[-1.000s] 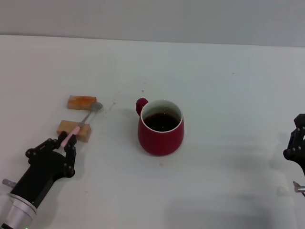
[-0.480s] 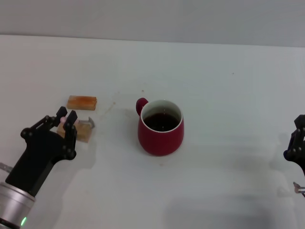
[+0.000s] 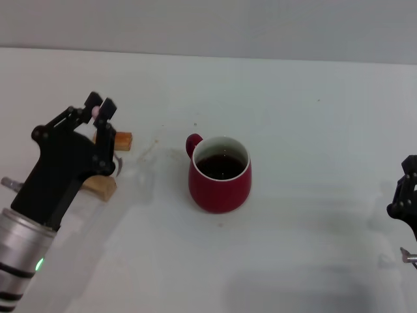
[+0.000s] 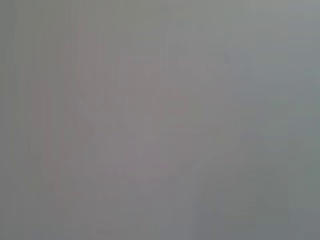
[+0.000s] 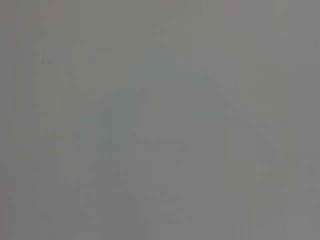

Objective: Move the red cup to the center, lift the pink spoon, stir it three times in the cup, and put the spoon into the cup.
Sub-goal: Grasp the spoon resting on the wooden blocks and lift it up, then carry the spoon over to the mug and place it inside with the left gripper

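The red cup (image 3: 220,186) stands mid-table in the head view, upright, with dark liquid inside and its loop handle turned to the far left. To its left, my left gripper (image 3: 99,108) is held above the table, shut on the pink spoon (image 3: 96,112). Only the pale pink handle tip shows between the fingers. The spoon's grey metal end shows just right of the gripper body. My right gripper (image 3: 407,195) is parked at the far right edge, well away from the cup. Both wrist views show only flat grey.
Two orange-tan wooden blocks lie on the white table left of the cup: one (image 3: 122,139) peeks out behind the left gripper, the other (image 3: 100,186) sits under it, nearer to me.
My left gripper has risen from the table with the pink spoon, lifting it off the wooden blocks. The cup and the right arm have not moved.
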Robot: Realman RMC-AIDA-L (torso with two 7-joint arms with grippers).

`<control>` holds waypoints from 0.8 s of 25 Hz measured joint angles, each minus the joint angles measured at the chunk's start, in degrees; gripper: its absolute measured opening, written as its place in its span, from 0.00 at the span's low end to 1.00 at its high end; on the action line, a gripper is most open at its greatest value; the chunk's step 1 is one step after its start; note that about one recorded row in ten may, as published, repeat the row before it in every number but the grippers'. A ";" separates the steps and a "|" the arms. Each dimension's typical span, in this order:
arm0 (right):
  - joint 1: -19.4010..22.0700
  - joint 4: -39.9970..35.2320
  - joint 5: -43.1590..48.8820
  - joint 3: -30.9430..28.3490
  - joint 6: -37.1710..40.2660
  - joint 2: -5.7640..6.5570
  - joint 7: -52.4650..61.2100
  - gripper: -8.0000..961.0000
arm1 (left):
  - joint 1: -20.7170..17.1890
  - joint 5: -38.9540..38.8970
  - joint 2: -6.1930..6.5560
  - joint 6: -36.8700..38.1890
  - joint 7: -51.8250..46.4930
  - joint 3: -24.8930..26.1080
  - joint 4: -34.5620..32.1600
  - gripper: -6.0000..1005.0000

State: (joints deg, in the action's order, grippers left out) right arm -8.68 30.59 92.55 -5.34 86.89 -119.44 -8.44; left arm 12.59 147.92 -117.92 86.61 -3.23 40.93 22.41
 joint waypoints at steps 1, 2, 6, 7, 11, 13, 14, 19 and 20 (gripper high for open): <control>0.01 0.02 0.00 0.02 0.06 0.00 0.00 0.01 | 0.39 0.03 0.02 0.30 -0.48 -0.07 0.00 0.15; 0.05 0.05 0.00 0.04 0.15 0.00 0.00 0.01 | 0.75 0.07 0.04 0.53 -0.83 -0.12 0.00 0.15; 0.32 0.21 -0.02 0.07 0.96 0.00 0.00 0.01 | 2.16 1.40 0.09 1.48 -1.95 -0.24 0.00 0.15; 0.45 0.21 -0.08 0.06 1.32 0.00 0.00 0.01 | 2.35 2.02 0.12 1.66 -2.13 -0.24 0.00 0.15; 1.34 -0.32 -0.36 -0.68 3.04 0.09 0.00 0.01 | 2.94 3.07 0.18 2.00 -3.35 -0.25 0.00 0.15; 2.06 -0.91 -0.53 -1.71 3.71 0.15 0.00 0.01 | 3.20 3.43 0.11 2.50 -3.60 -0.29 0.00 0.15; 2.06 -0.91 -0.53 -1.71 3.71 0.15 0.00 0.01 | 3.34 3.72 0.09 2.87 -3.77 -0.29 0.00 0.15; 2.65 -1.24 -0.58 -2.36 3.80 0.17 0.00 0.01 | 4.54 4.71 0.12 3.49 -4.62 -0.33 0.48 0.15; 2.72 -1.24 -0.58 -2.39 3.81 0.18 0.00 0.01 | 4.92 5.00 0.13 3.56 -4.97 -0.32 0.50 0.15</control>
State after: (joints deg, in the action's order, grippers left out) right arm -5.96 29.35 91.96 -7.72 90.69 -119.27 -8.44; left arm 17.51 152.92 -117.79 90.17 -8.19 40.60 22.91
